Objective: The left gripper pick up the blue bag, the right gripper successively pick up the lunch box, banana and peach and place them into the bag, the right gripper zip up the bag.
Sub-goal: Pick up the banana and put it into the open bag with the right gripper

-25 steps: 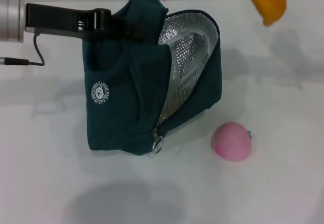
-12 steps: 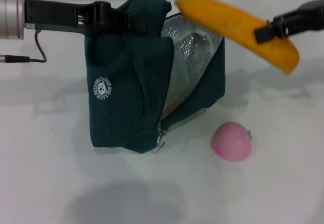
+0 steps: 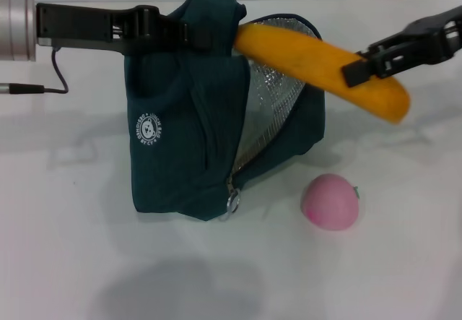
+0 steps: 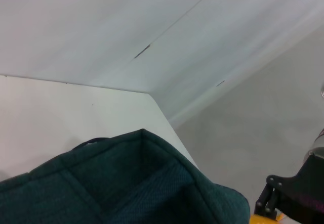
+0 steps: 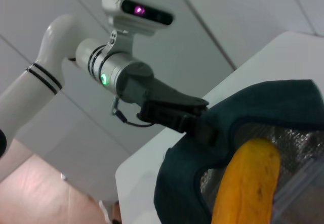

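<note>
The left gripper (image 3: 189, 35) reaches in from the left at the top of the blue bag (image 3: 188, 139), jaws closed on the bag's upper fabric, holding the bag upright on the white bench (image 3: 72, 248). The bag's mouth faces right and stands unzipped, exposing the silver foil lining (image 3: 271, 110). The metal ring zip pull (image 3: 233, 201) hangs at the lower end of the opening, just above the bench.

A round white logo (image 3: 146, 131) is printed on the bag's side – the ring of lettering around it is too small to read.

The right gripper (image 3: 359, 68) enters from the right, jaws clamped across the banana (image 3: 317, 63) toward its outer end. The banana lies tilted, its left tip at the upper rim of the bag's opening, against the foil lining, and its right end free in the air beyond the jaws. The right wrist view shows the banana's tip (image 5: 248, 183) at the opening, with a clear plastic edge – the lunch box (image 5: 298, 188) – just beside it inside the bag.

The peach (image 3: 330, 201) rests on the bench to the right of the bag's base, near it but not touching.
</note>
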